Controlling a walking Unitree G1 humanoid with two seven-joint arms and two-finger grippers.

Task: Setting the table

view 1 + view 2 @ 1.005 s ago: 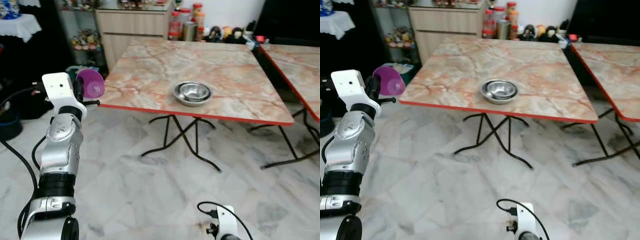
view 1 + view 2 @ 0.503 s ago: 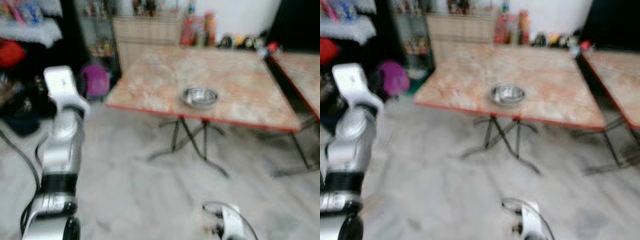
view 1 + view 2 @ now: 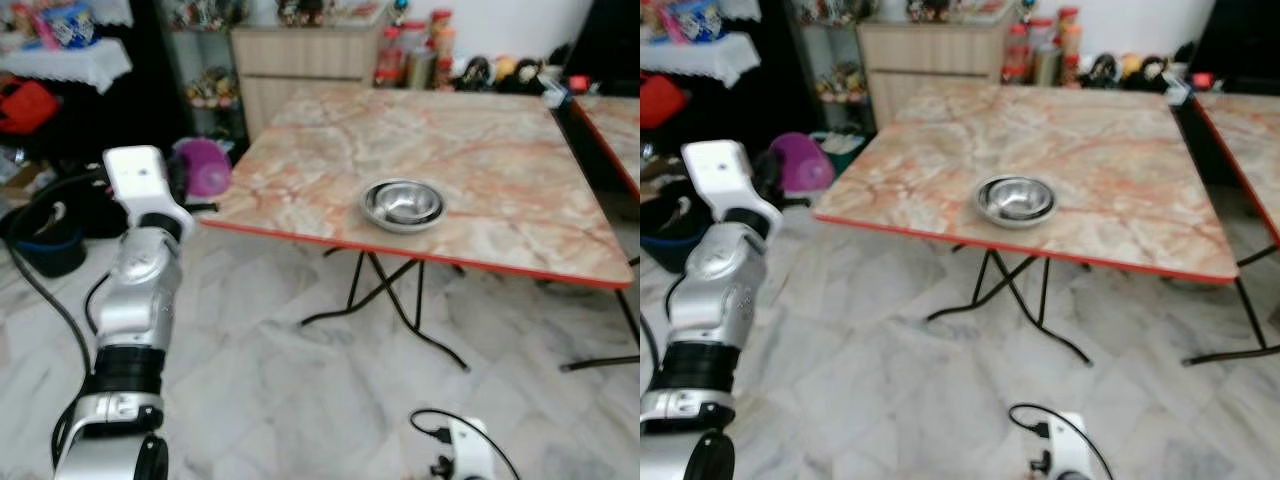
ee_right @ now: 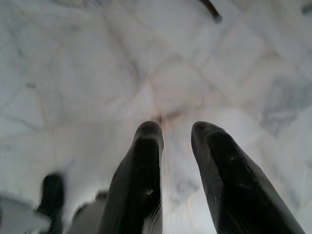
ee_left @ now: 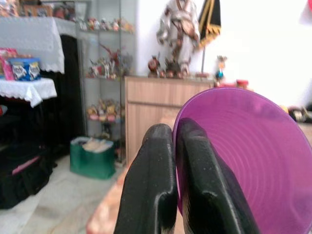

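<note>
Left wrist view: end effector (image 5: 175, 146) pinches unmarked purple bowl (image 5: 243, 161).

- Pale marble tile floor (image 3: 300, 390) lies under both pincers; the right one hangs well above it.
- A wooden cabinet (image 5: 151, 105) stands ahead of the left pincer, against a white wall (image 5: 253, 44).
- A glass shelf unit (image 5: 102, 68) of figurines stands beside the cabinet.
- A green bin (image 5: 92, 158) sits below the shelves.
- A lace-covered side table (image 3: 70, 60) stands off to the left.
</note>
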